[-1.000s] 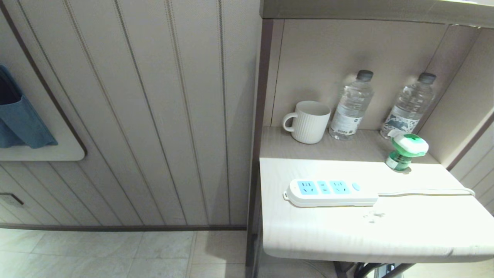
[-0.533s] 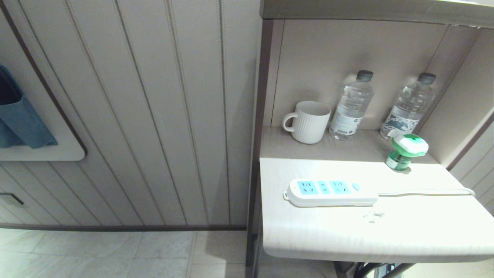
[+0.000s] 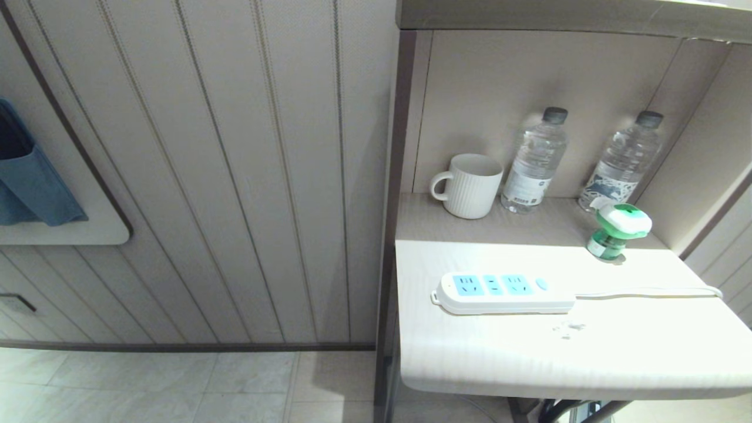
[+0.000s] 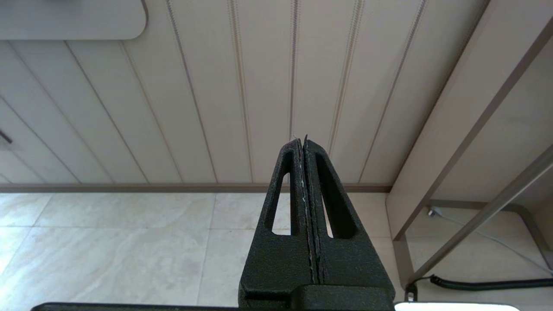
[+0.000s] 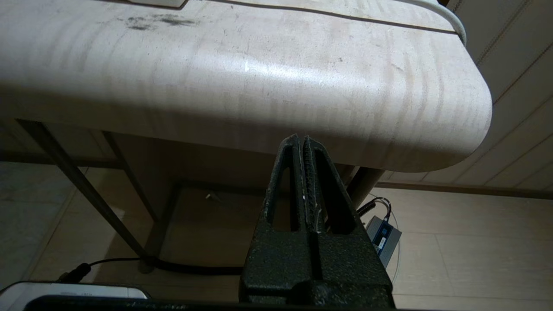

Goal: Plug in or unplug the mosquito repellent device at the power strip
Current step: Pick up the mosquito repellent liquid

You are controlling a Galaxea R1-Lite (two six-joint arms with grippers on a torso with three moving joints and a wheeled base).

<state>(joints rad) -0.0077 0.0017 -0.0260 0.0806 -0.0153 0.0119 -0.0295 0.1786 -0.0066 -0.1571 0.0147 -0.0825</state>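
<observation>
The mosquito repellent device [image 3: 617, 231], white-and-green head over a green bottle, stands upright at the back right of the pale table [image 3: 470, 364], unplugged. The white power strip [image 3: 503, 292] with three light-blue socket panels lies across the table's middle, all sockets empty, its white cord [image 3: 646, 291] running off to the right. Neither arm shows in the head view. My right gripper [image 5: 301, 139] is shut and empty, low in front of the table's front edge [image 5: 259, 125]. My left gripper [image 4: 301, 140] is shut and empty, over the floor facing the panelled wall.
A white ribbed mug [image 3: 470, 185] and two clear water bottles [image 3: 534, 160] [image 3: 624, 161] stand in the alcove behind the table. Under the table are metal legs [image 5: 82, 185], a black cable [image 5: 173, 265] and a small grey box [image 5: 382, 235]. A blue cloth [image 3: 29, 176] hangs at the left.
</observation>
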